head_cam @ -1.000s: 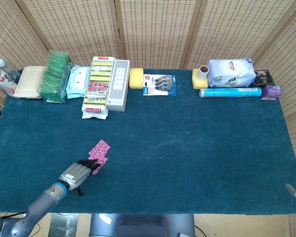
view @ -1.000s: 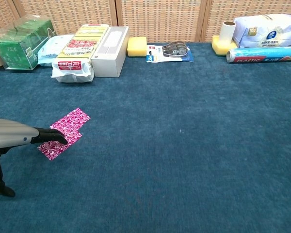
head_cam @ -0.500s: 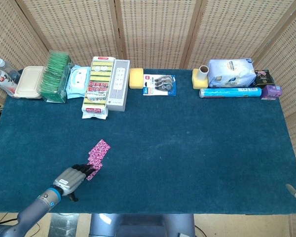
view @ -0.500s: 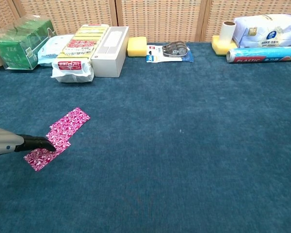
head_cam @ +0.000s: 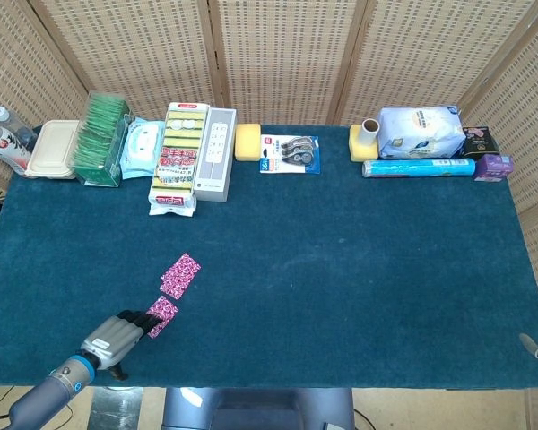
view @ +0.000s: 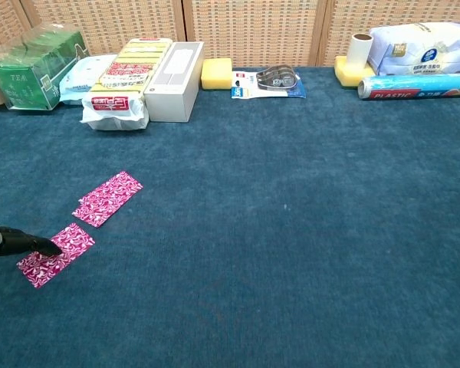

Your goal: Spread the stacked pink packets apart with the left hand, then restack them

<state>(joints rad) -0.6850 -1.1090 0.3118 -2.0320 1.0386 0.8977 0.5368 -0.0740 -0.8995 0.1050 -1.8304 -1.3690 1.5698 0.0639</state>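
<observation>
While the left hand (head_cam: 117, 330) lay low at the near left table (head_cam: 341, 269) edge, fingertips (view: 42, 245) touched the near pink packet (view: 55, 254), holding nothing, far pink packet (view: 107, 198) just beyond, apart, flat on blue cloth.

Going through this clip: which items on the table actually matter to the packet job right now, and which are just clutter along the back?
Part of the job:
near pink packet, with fingertips on it
far pink packet, lying apart from the near one
left hand

Just lying about:
green tea box
white box
yellow sponge
blue plastic wrap roll
</observation>
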